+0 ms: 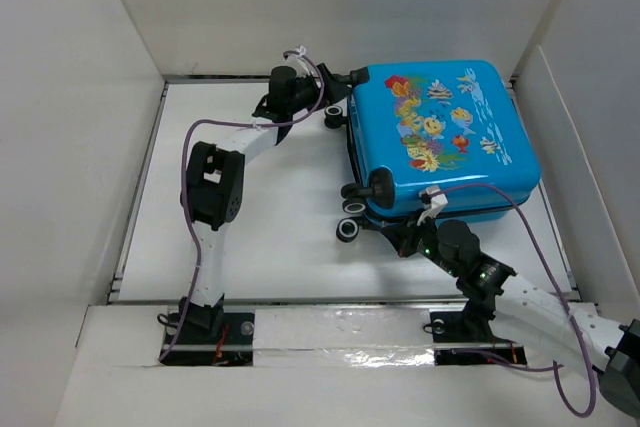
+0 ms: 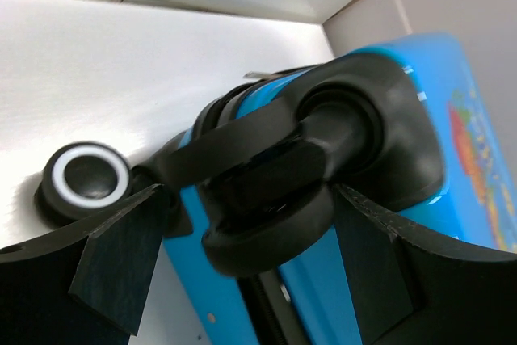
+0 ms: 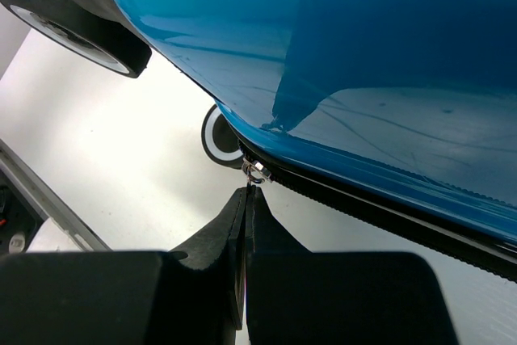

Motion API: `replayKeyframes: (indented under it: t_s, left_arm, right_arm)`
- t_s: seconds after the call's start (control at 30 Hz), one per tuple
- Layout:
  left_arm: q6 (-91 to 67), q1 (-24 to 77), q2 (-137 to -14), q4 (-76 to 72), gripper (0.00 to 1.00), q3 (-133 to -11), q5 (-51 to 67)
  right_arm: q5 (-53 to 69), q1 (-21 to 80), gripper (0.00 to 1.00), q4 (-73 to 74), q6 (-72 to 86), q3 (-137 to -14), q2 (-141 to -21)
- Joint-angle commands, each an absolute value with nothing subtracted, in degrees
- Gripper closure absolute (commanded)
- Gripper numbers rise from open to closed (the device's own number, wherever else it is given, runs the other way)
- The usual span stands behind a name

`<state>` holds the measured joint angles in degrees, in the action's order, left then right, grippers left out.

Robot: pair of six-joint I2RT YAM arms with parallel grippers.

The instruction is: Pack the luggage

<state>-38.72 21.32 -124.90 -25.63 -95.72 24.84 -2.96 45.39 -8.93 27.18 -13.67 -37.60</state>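
Observation:
The luggage (image 1: 440,137), a bright-blue hard-shell suitcase with a fish print, lies flat and closed at the back right of the white table. My left gripper (image 1: 340,89) is at its far left corner. In the left wrist view it (image 2: 254,260) is open, with a black caster wheel (image 2: 275,224) between its fingers. My right gripper (image 1: 402,239) is at the near left corner. In the right wrist view it (image 3: 249,198) is shut on the small metal zipper pull (image 3: 254,172), at the end of the black zipper track (image 3: 363,199) under the blue shell (image 3: 339,54).
Other wheels with white rings stick out on the suitcase's left side (image 1: 349,231) (image 2: 85,177) (image 3: 218,136). White walls enclose the table on the left, back and right. A taped strip (image 1: 340,325) runs along the front edge between the arm bases.

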Motion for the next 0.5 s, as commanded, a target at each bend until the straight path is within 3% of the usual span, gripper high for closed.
replayKeyframes:
  t_s: [0.0,0.17,0.47]
  left_arm:
    - [-42.2,21.6,-122.5,-35.0,0.22,-96.2,26.8]
    - [-44.9,21.6,-121.4,-39.5,0.29,-94.5,26.3]
    - [-47.2,21.6,-125.2,-38.2,0.48,-97.4,26.6]
  right_arm:
    - [3.3,46.1,1.00,-16.3,27.2,-16.3,-37.1]
    - [3.2,46.1,1.00,-16.3,27.3,-16.1,-37.0]
    - [1.9,46.1,1.00,-15.8,27.9,-15.4,-35.6]
